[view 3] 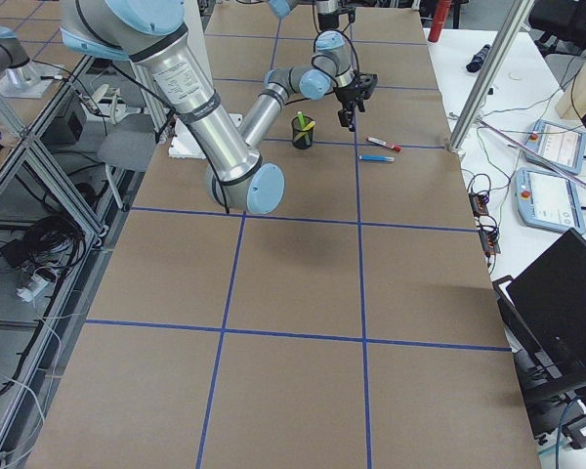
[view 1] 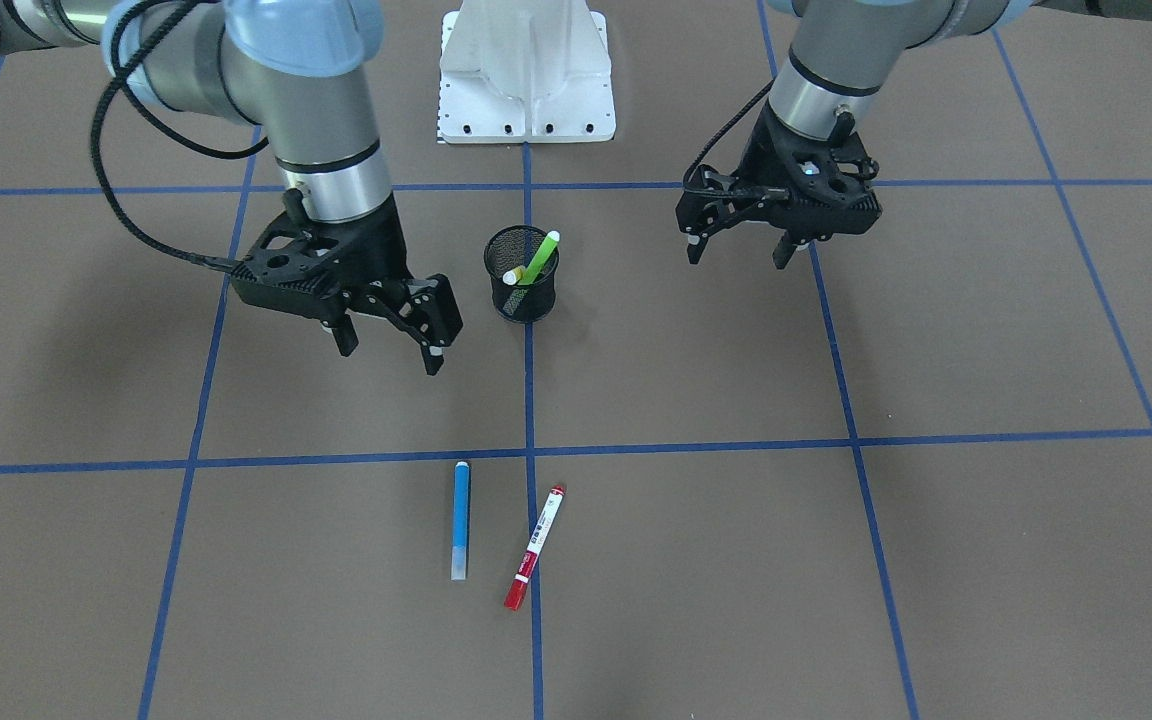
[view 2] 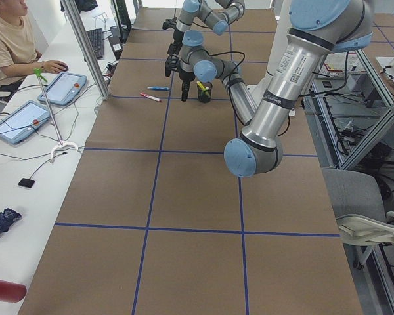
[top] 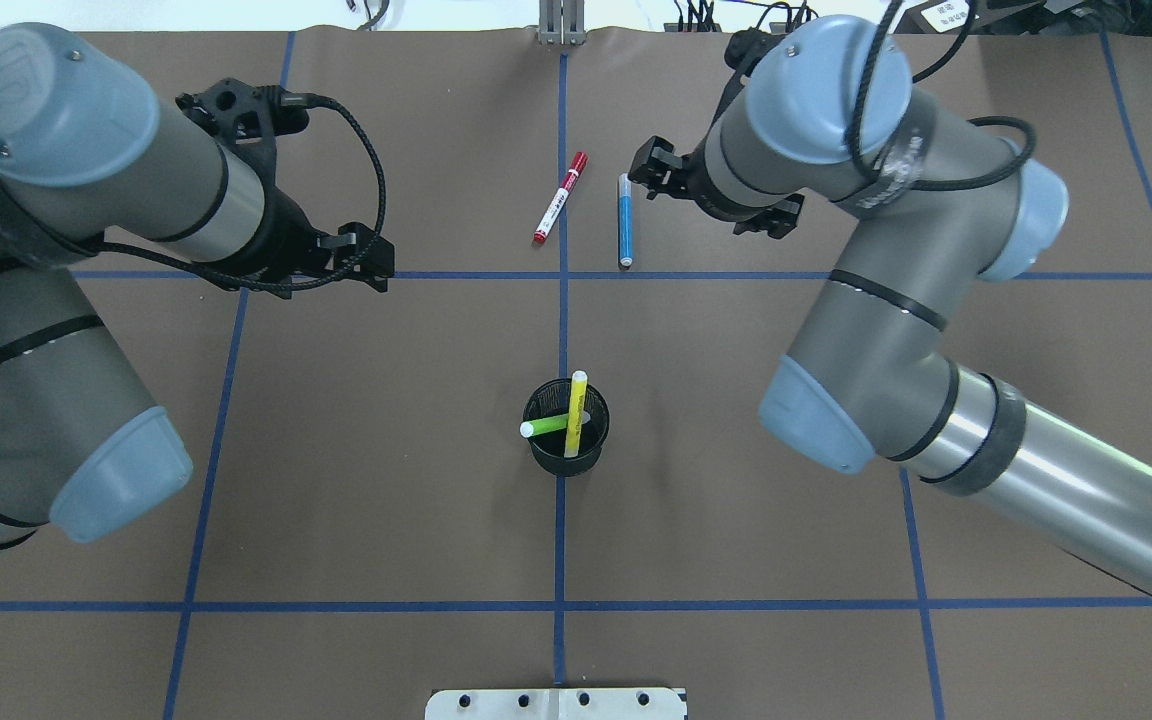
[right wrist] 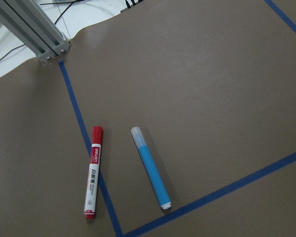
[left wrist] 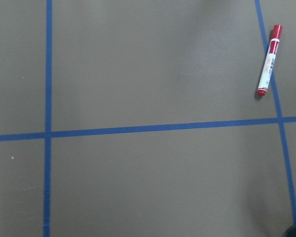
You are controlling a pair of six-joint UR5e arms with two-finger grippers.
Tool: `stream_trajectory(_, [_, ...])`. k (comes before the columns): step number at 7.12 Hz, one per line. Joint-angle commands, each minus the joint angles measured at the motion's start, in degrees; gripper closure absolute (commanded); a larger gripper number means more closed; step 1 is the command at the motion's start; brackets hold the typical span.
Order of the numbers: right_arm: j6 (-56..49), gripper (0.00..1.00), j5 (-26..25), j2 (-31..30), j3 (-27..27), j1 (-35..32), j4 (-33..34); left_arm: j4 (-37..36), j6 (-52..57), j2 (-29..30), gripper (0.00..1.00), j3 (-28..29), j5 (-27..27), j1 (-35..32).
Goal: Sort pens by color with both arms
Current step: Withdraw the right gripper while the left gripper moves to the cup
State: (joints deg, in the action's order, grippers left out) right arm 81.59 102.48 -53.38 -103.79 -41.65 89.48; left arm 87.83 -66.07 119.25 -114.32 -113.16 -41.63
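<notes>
black mesh cup (view 1: 522, 292) on brown table (view 1: 986, 330); white base plate (view 1: 526, 105) apart.

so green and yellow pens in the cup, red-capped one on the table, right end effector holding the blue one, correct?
No. The right end effector is open and empty; the blue pen lies on the table, as the front-facing view shows. The rest holds.

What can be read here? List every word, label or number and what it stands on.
White marker pen with red cap: white lettering on a red band plus black print on the barrel, too blurred to read.
White sticker on the grey left arm: black print, too small to read.
No text reads clearly.
</notes>
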Motion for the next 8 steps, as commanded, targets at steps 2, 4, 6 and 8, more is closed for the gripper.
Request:
stream_trajectory(2, [-9.4, 0.00, 7.3, -7.8, -6.2, -3.0, -0.5, 0.1, -8.0, 4.4, 0.00, 2.8, 7.6, 8.9])
stream_trajectory(4, [-11.4, 0.00, 7.3, -9.8, -7.0, -2.8, -0.6, -0.1, -9.7, 8.3, 0.00, 8.0, 7.6, 11.1])
stream_trajectory(6, [-11.3, 0.00, 7.4, -9.9, -7.0, -2.6, -0.6, 0.0, -11.3, 9.6, 0.00, 10.1, 7.5, 12.8])
stream_trajectory(8, [-11.3, 0.00, 7.3, -9.9, -6.8, -2.4, -0.6, 0.6, -10.8, 13.4, 0.07, 14.2, 7.3, 12.8])
